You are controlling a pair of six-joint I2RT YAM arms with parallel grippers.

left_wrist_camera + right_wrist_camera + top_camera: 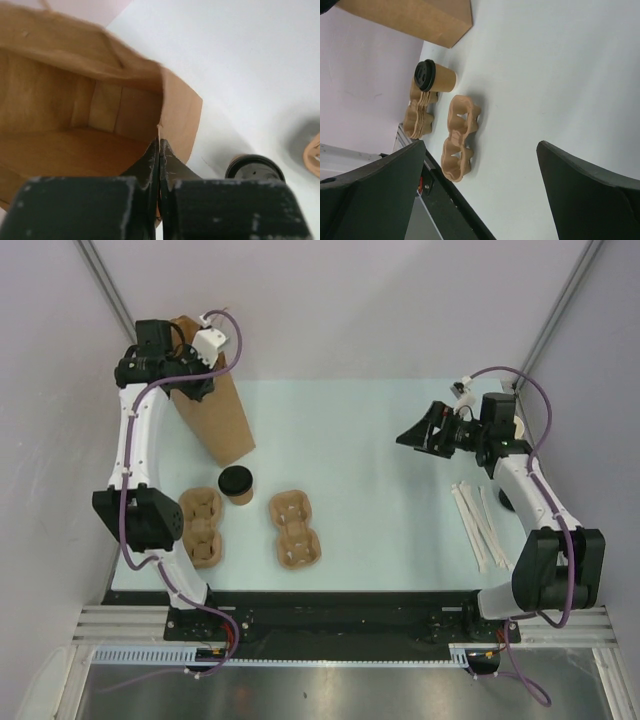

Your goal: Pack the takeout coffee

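Observation:
The takeout coffee (236, 483), a tan paper cup with a black lid, stands on the table just in front of the brown paper bag (215, 415). My left gripper (185, 375) is at the top of the bag, and in the left wrist view its jaws (159, 145) are shut on the bag's rim (165, 100). The bag's mouth is open, and the cup's lid (255, 167) shows below to the right. My right gripper (415, 435) hovers open over the table's right side, holding nothing. From the right wrist view (481, 145) the cup (435, 76) is far off.
A single pulp cup carrier (295, 530) lies right of the cup. A stack of carriers (200, 525) sits to its left near the left arm. White wrapped sticks (480, 520) lie at the right beside the right arm.

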